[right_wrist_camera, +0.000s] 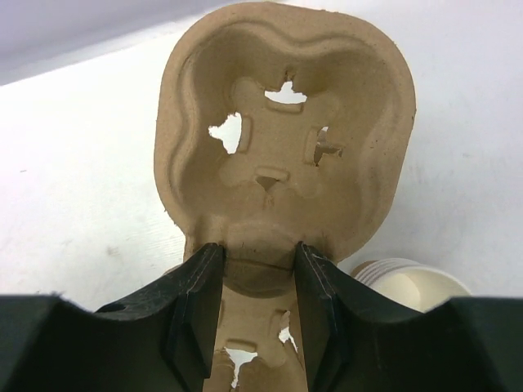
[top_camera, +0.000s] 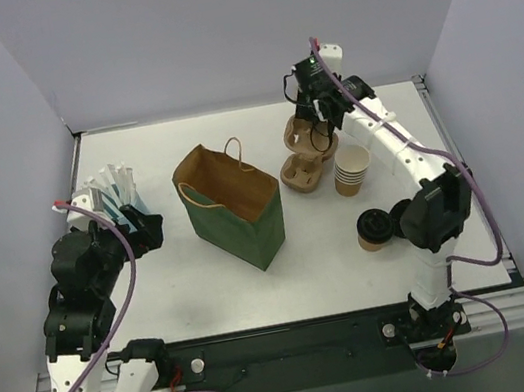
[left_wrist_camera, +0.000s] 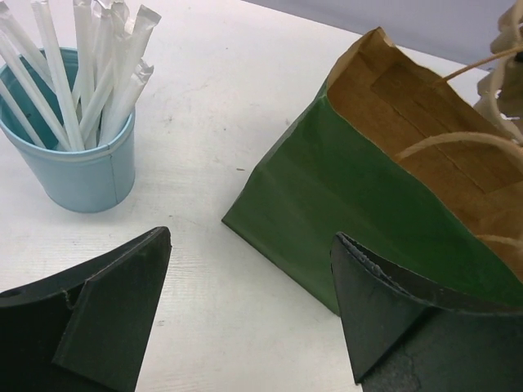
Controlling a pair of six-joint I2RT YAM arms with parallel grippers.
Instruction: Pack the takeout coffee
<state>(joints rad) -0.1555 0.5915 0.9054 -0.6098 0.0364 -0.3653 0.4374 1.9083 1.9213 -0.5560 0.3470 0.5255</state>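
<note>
Right tool (right_wrist_camera: 257, 269) pinches cup carrier (right_wrist_camera: 282, 122) by its middle rib, jaws half closed. Left tool (left_wrist_camera: 253, 302) gapes empty beside bag (left_wrist_camera: 343, 188). Lidded coffee (top_camera: 376, 228) stands on table (top_camera: 207, 287) just beside right arm's elbow. A swing could topple it, and the thin pinch may let the carrier slip.

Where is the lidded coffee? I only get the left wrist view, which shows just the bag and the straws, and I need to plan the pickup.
Observer: The takeout coffee stands upright with its lid on, right of the bag, close beside the right arm's elbow.
Operator: Is the right pincer free to take it?
Observer: No, the right pincer is shut on the edge of a pulp cup carrier.
Operator: Is anything crowding the coffee?
Observer: Only a black lid right beside it and a stack of unlidded cups, which stands just beyond it and not on the line to the bag.
</note>
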